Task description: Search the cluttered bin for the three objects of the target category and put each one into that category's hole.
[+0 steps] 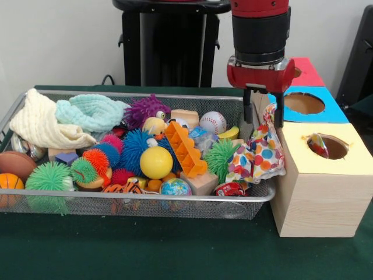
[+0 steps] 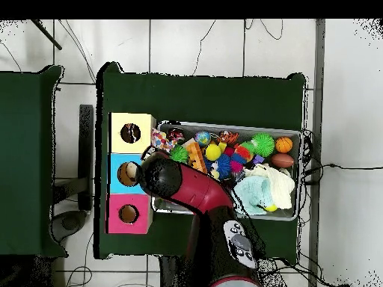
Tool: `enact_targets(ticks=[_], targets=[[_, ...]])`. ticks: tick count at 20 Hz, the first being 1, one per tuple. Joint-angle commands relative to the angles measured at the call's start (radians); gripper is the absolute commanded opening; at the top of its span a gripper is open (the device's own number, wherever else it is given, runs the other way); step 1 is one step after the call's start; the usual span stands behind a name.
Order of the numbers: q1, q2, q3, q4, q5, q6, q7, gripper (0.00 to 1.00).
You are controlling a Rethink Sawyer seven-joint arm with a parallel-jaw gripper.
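Even, fairly bright indoor light falls across the green table point(image 1: 145, 251). A soft shadow lies under the wire basket point(image 1: 175, 205). No glare; edges slightly soft.

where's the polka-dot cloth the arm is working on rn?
Front view: the polka-dot cloth lies below the end effector over the wire bin's right end, against the yellow-topped box.

Yellow ball point(image 1: 156, 162) seen beside orange toothed block point(image 1: 185, 149); baseball point(image 1: 213, 122) behind; cream cloth point(image 1: 41, 123) and mint knit point(image 1: 92, 112) piled at end.
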Motion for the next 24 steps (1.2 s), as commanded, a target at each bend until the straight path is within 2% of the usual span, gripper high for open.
enact_targets(ticks=[1,4,11,18,24], targets=[[-0.086,0.049,0.181,0.069,-0.014,-0.159,0.168,1.0],[-0.135,0.104,0.228,0.043,-0.053,-0.238,0.155,1.0],[-0.112,0.132,0.2,0.001,-0.072,-0.296,0.163,1.0],[-0.072,0.124,0.151,0.0,-0.045,-0.245,0.155,1.0],[-0.064,0.112,0.151,0.02,-0.017,-0.189,0.171,1.0]])
